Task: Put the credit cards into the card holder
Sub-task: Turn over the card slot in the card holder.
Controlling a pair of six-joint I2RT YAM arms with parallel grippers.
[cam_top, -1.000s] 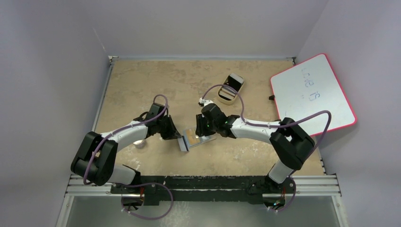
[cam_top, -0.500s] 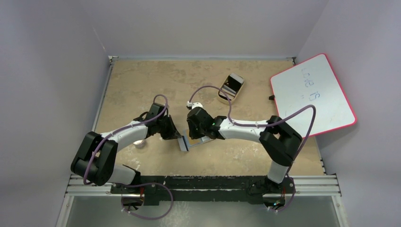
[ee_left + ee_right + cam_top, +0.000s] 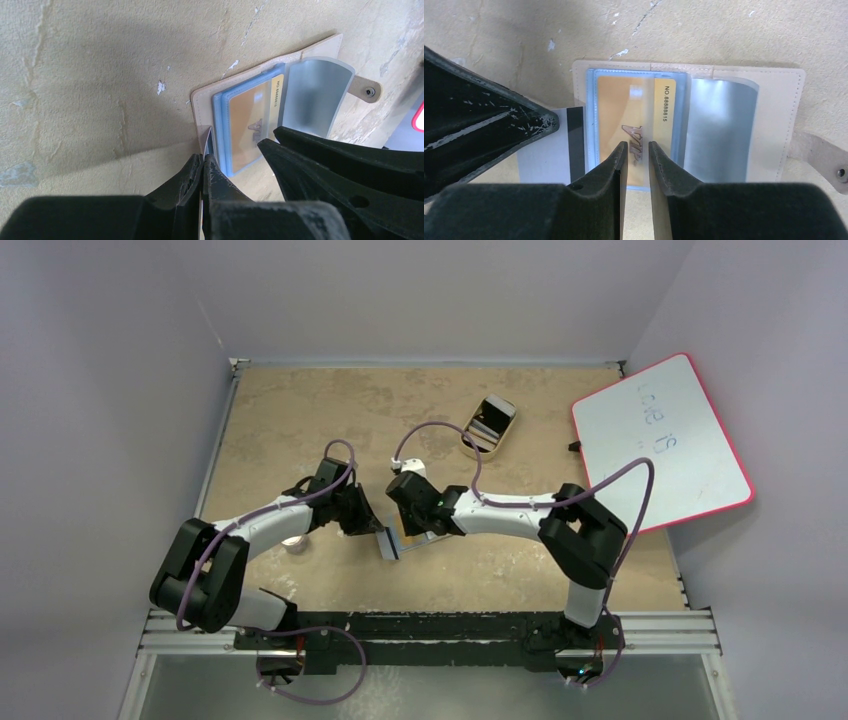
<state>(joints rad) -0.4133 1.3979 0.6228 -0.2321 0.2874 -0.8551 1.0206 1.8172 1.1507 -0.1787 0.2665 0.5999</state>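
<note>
The card holder (image 3: 408, 538) lies spread open in the middle of the table, tan (image 3: 781, 115) with clear blue sleeves. A gold credit card (image 3: 624, 105) sits inside the left sleeve (image 3: 247, 120). My left gripper (image 3: 203, 158) is shut on a pale credit card (image 3: 544, 160) with a black stripe. That card's far edge meets the holder's left side. My right gripper (image 3: 638, 146) stands narrowly open with nothing between its fingers. Its tips are over the gold card's near edge, and I cannot tell whether they touch it. In the top view both grippers (image 3: 378, 530) (image 3: 405, 528) crowd over the holder.
Several cards in a tan oval tray (image 3: 488, 425) rest at the back. A red-rimmed whiteboard (image 3: 660, 440) leans at the right. The holder's snap tab (image 3: 830, 169) sticks out to its right. A small round object (image 3: 293, 542) lies under the left arm.
My right arm has moved slightly left over the card holder, and its jaws have narrowed. The left arm and its card have stayed put.
</note>
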